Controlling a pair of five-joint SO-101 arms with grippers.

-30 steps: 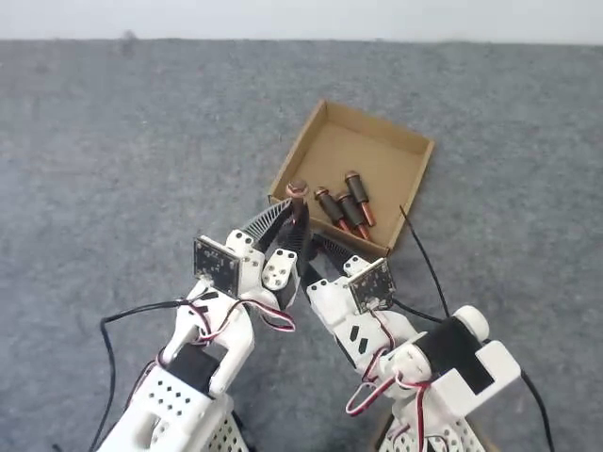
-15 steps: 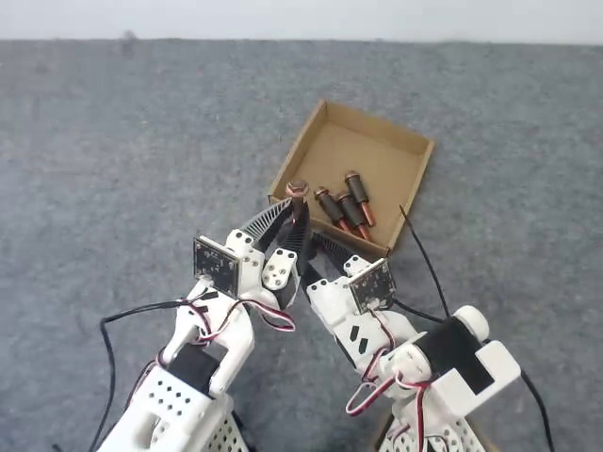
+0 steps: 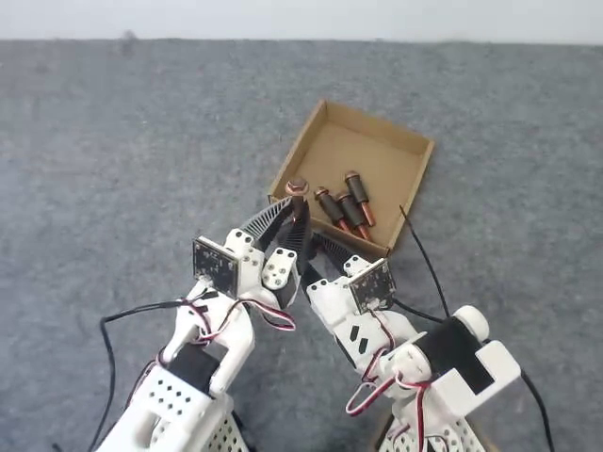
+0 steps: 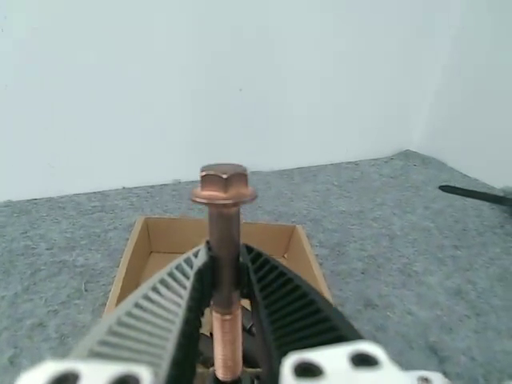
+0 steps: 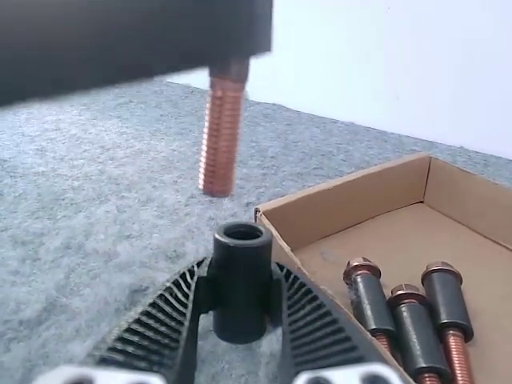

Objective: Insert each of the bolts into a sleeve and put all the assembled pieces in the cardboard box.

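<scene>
— Bolt (image 4: pixel 225 228) position?
— Clamped upright in left pincer (image 4: pixel 226 254), hung just above sleeve (image 5: pixel 240 298) gripped by right pincer (image 5: pixel 240 269).
— Cardboard box (image 3: pixel 369 149)?
— Sat just beside; held three assembled pieces (image 3: pixel 341 209).

The bolt (image 4: pixel 225 240) is copper, the sleeve (image 5: pixel 240 282) black, the cardboard box (image 3: pixel 369 151) plain tan, the table (image 3: pixel 113 151) speckled grey

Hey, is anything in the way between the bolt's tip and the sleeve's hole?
Nothing visible. The bolt, held by the left gripper, hangs threaded end down above the sleeve in the right gripper, with only open air between them.
</scene>
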